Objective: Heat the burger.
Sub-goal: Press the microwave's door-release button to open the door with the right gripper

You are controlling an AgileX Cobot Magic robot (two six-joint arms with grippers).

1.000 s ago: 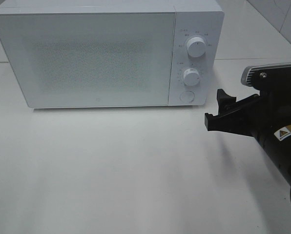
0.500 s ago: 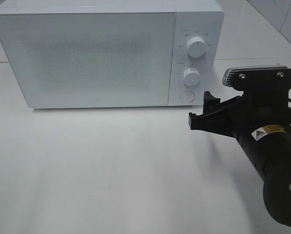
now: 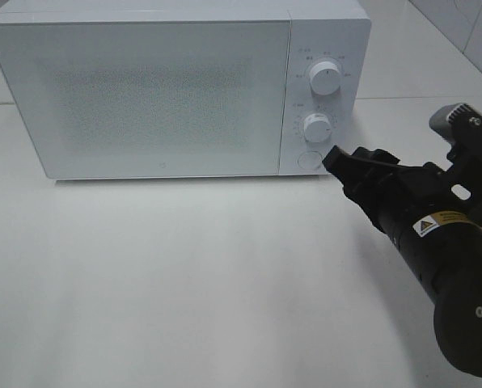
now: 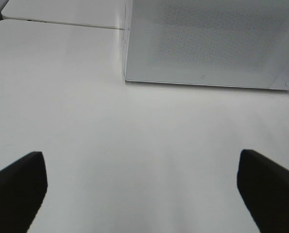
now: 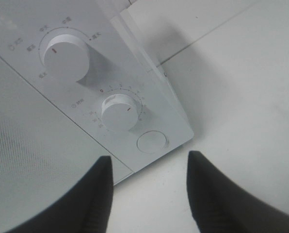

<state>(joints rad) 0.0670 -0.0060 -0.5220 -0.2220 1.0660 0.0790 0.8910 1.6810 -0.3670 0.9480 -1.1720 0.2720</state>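
A white microwave [image 3: 168, 89] stands along the far edge of the worktop [image 3: 184, 283], its frosted door [image 3: 144, 97] closed. The burger is not visible in any view. It is nowhere on the bare worktop, and the door's speckled panel hides whatever is inside, so I cannot tell whether it is already loaded.

The right gripper [image 3: 336, 157] hangs near the right edge of the worktop, its tips just beside the microwave's control panel. They are level with the round button [image 3: 309, 159], under the lower dial [image 3: 316, 127] and the upper dial [image 3: 325, 78]. In the wrist view its jaws stand partly apart with nothing between them, and the round button sits in line with the gap. The left gripper [image 4: 140, 155] hovers over the worktop in front of the microwave's near left corner, spread wide and empty.

The step in hand looks like a press on the round button, probably the door release, though a reach for the lower dial cannot be ruled out. To press cleanly, one fingertip rather than the gap should meet the button. That means either narrowing the jaws fully or shifting sideways so a tip lands on the button's middle. The push should run straight into the panel and stay gentle, since a hard shove could slide the microwave back. The tips should stay below the lower dial so they do not nudge it.
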